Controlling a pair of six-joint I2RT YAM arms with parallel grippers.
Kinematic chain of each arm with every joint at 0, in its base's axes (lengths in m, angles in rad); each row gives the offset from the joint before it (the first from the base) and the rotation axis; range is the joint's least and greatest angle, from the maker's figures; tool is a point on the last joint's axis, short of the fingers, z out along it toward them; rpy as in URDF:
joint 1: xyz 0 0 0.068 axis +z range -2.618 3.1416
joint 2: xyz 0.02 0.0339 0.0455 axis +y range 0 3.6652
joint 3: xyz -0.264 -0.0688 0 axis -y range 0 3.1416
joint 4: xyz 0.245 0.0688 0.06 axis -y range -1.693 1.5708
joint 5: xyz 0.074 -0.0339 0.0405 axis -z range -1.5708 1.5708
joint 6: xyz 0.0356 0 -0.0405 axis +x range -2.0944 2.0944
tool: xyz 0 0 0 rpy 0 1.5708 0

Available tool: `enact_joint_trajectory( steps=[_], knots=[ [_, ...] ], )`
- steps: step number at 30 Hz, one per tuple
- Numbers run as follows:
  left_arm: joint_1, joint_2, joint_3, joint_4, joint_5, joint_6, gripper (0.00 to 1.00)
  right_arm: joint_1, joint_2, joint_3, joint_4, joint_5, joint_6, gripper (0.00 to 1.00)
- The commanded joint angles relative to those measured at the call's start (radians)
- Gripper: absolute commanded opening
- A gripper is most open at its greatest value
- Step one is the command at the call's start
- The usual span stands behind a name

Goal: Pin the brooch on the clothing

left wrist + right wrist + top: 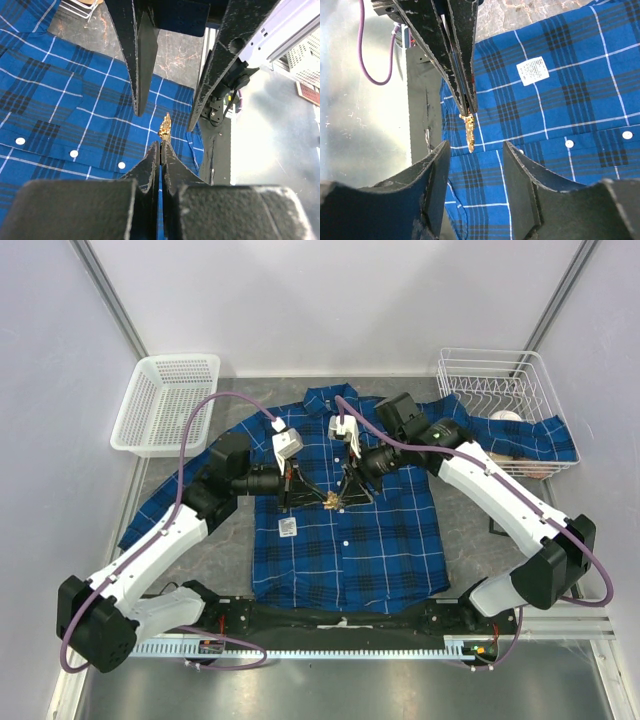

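Sticking out from the tips of the left gripper (161, 146), the brooch (164, 129) is a tiny gold ornament, pinched at one end between jaws pressed tight together. It sits over the front of the clothing (345, 540), close to the line of white buttons (74, 153) and about the middle of the worktop (470, 540); it is held well clear of the cloth. The right gripper (476, 146) faces the left one from the other side, its jaws apart with one finger on each side of the brooch and a gap showing between each finger and the metal. The clothing, a blue plaid shirt, lies spread flat with its collar toward the far edge and its hem toward the near edge. A white square tag (532, 71) lies on the cloth on the left gripper's side of the brooch. One sleeve reaches a white wire rack (495, 380) at the far right corner, and a white plastic basket (165, 400) stands at the far left corner.
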Motion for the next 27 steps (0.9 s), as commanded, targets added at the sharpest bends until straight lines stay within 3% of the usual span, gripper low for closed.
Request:
enact_joint_trajectory(
  steps=[1, 8, 13, 16, 19, 21, 23, 27],
  knots=[
    [0.005, 0.003, 0.036, 0.048, 0.050, -0.070, 0.02, 0.008, -0.011, -0.014, 0.094, -0.044, 0.031, 0.51],
    [0.005, 0.011, 0.039, 0.033, 0.069, -0.066, 0.02, 0.015, 0.000, -0.013, 0.114, -0.081, 0.047, 0.24],
    [0.013, 0.017, 0.036, 0.038, 0.069, -0.079, 0.02, 0.028, -0.002, -0.026, 0.112, -0.100, 0.051, 0.19],
    [0.023, 0.017, 0.030, 0.051, 0.072, -0.098, 0.02, 0.037, -0.005, -0.033, 0.109, -0.097, 0.043, 0.01],
    [0.037, 0.014, 0.027, 0.052, 0.084, -0.102, 0.02, 0.038, -0.008, -0.035, 0.108, -0.091, 0.046, 0.00],
    [0.051, 0.014, 0.025, 0.050, 0.110, -0.098, 0.07, 0.040, -0.004, -0.030, 0.109, -0.082, 0.054, 0.00],
    [0.059, -0.002, 0.016, 0.052, 0.119, -0.086, 0.22, 0.037, -0.002, -0.026, 0.109, -0.081, 0.060, 0.00],
    [0.063, -0.029, -0.005, 0.041, 0.135, -0.047, 0.32, 0.037, 0.000, -0.027, 0.108, -0.084, 0.061, 0.00]
  ],
)
